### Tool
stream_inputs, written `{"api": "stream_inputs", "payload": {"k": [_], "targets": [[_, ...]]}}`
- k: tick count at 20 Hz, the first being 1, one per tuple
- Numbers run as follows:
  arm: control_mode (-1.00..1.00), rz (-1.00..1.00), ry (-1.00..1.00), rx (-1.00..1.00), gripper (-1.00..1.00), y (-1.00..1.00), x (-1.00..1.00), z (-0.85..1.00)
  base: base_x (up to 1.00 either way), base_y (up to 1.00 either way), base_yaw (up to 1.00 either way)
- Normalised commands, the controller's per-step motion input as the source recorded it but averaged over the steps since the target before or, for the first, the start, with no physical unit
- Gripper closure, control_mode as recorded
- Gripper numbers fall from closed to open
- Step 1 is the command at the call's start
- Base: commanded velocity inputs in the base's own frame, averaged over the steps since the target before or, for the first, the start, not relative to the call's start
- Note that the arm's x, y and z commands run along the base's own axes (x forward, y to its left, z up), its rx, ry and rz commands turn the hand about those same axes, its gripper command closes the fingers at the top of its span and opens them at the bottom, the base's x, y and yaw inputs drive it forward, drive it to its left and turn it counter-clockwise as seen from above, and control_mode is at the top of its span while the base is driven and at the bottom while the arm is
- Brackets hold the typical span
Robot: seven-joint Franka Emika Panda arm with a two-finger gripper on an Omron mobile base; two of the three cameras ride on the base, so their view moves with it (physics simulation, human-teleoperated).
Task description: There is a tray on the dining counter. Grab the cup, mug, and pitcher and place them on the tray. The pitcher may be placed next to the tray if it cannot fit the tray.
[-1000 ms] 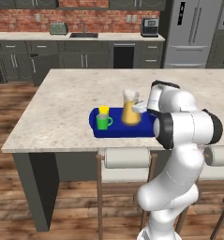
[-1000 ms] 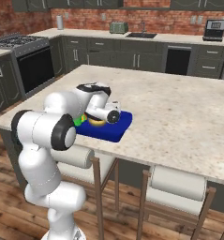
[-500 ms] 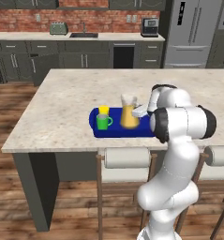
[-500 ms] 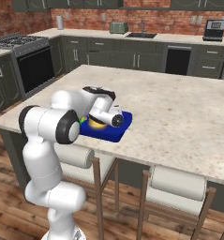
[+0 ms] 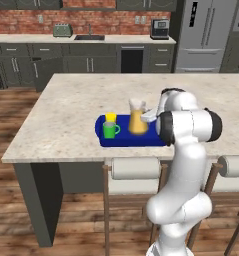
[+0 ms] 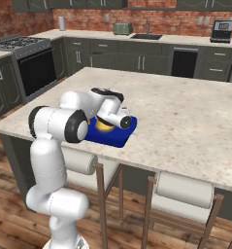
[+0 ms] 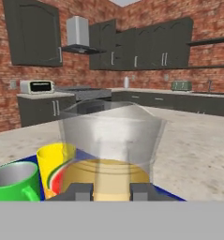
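- Tray (image 5: 126, 140) sits on the dining counter (image 5: 71, 107), near the front edge, right in front of the arm; in the right base view the tray (image 6: 122, 133) pokes out to the right of the forearm.
- Pitcher (image 5: 137, 119) stands upright on the tray's right half, amber liquid in the lower part, clear glass above.
- Hand view: pitcher (image 7: 111, 145) very close, flared rim up top, liquid line low.
- Right base view: just a bit of orange from the pitcher (image 6: 105, 125) shows behind the wrist.
- Mug (image 5: 110, 130) upright on the tray's left half, toward the front, handle pointing toward the pitcher.
- Cup (image 5: 111, 118) upright just behind the mug, looks to be touching it or nearly so.
- Hand view: mug (image 7: 12, 182) at lower left, cup (image 7: 55, 161) just beside it, between mug and pitcher; cup overlaps the pitcher's glass in view, contact can't be judged.
- Gripper (image 7: 111, 191): fingertips (image 7: 80, 191) at the pitcher's near side, narrow gap between them, with pitcher glass and liquid showing there.
- Left base view: hand (image 5: 150, 114) at the pitcher's right side, about handle height.
- Jaws look closed on the pitcher's handle side; actual contact is hidden, so the grip is likely, not certain.
- All three vessels on the tray, none tipped.
- Two stools (image 5: 136, 169) tucked under the counter's front edge.
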Motion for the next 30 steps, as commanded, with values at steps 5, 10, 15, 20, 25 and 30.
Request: {"api": "stream_inputs", "payload": {"k": [5,10,15,20,25,30], "targets": [[-1.00,0.00,0.00,0.00,1.00,-0.03,0.39,-0.02,0.00,0.00,0.00],[-1.00,0.01,0.00,0.00,1.00,0.00,0.25,-0.24,0.00,0.00,0.00],[-1.00,0.01,0.00,0.00,1.00,0.00,0.11,-0.35,0.00,0.00,0.00],[-1.00,0.00,-0.04,0.00,1.00,0.00,-0.03,-0.07,0.00,0.00,0.00],[-1.00,0.00,0.00,0.00,1.00,0.00,-0.11,-0.06,0.00,0.00,0.00],[-1.00,0.00,0.00,0.00,1.00,0.00,-0.12,-0.08,0.00,0.00,0.00]]}}
